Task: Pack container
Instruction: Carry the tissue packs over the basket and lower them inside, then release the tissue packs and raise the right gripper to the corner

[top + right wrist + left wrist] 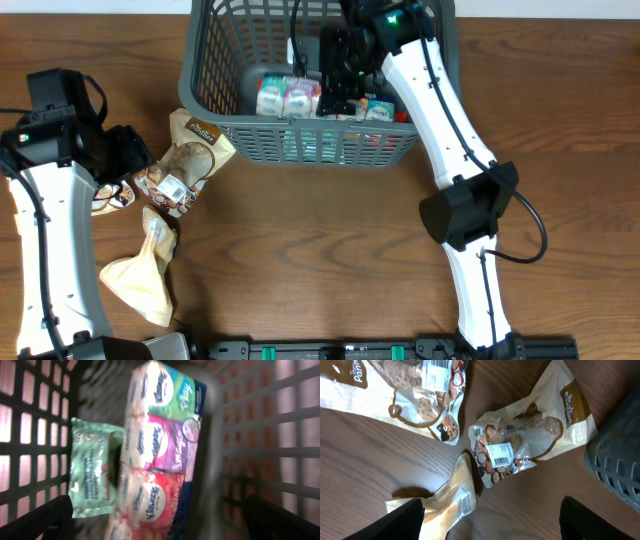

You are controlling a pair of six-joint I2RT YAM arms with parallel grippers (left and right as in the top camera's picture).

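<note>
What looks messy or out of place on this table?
Nothing looks spilled, but the snack bags lie crumpled and scattered at odd angles on the table left of the basket, not packed. Inside it, the tissue packs lie in a tidy row.

My right wrist view shows "Kleenex" in white ovals on three of the bundled soft tissue packs [160, 450], green, purple and red. The beige-and-clear plastic snack bag [540, 430] on the tabletop bears a white barcode sticker [499, 455]; its brown script is unreadable.
</note>
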